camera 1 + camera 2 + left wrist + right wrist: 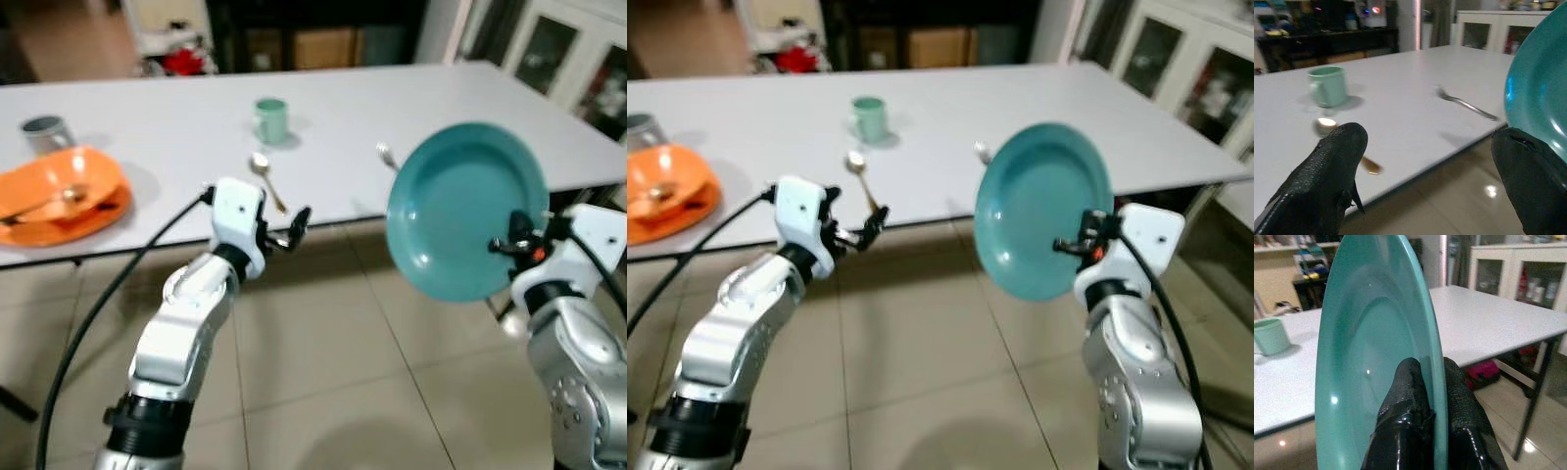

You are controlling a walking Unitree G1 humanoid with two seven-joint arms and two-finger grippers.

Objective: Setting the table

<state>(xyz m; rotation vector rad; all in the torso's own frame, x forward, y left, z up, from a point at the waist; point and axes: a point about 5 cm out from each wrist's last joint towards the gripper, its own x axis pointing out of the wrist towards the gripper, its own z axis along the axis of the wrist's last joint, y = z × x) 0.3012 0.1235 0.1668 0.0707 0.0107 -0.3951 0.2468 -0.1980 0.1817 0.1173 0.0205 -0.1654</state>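
My right gripper (516, 245) is shut on the rim of a teal plate (460, 211), held upright on edge in front of the white table (176, 127); its fingers (1410, 396) pinch the rim of the teal plate (1366, 362). My left gripper (289, 227) stands open near the table's front edge, nothing between its fingers (1327, 171). On the table lie a gold spoon (265, 174), a silver fork (1464, 103) and a green mug (271, 119).
An orange bowl on an orange plate (61, 196) sits at the table's left with a grey cup (44, 132) behind it. Tiled floor (323, 372) lies below my arms. White cabinets (568, 59) stand at the right, dark shelving behind the table.
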